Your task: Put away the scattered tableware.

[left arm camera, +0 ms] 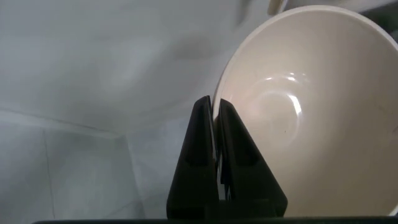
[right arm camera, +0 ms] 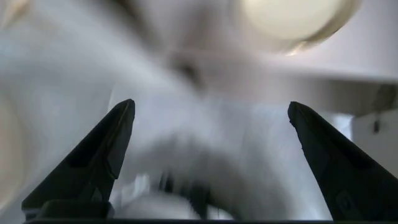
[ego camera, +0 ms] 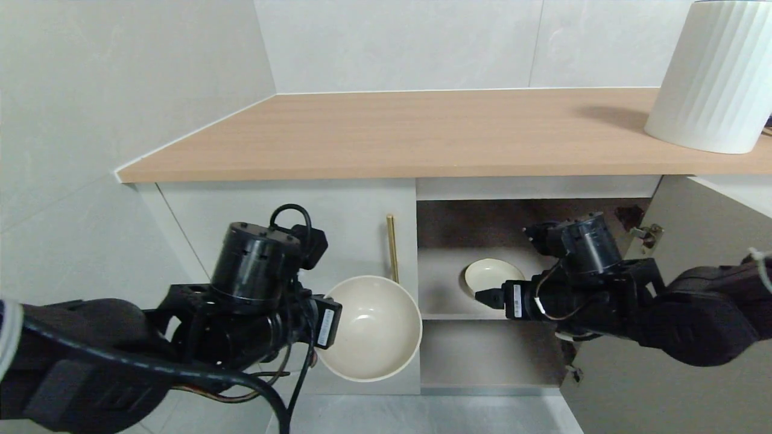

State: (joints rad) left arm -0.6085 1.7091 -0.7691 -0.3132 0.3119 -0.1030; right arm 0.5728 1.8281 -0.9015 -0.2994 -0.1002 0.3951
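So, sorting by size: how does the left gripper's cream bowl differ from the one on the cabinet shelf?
The held cream bowl looks larger than the shelf's cream bowl. It hangs tilted, rim pinched by the left gripper; the shelf's cream bowl sits upright. Both are round, empty.

Small bowl, near rim (seemingly) behind the right fingers

Pale tiled walls meet a wooden countertop above a grey cabinet.
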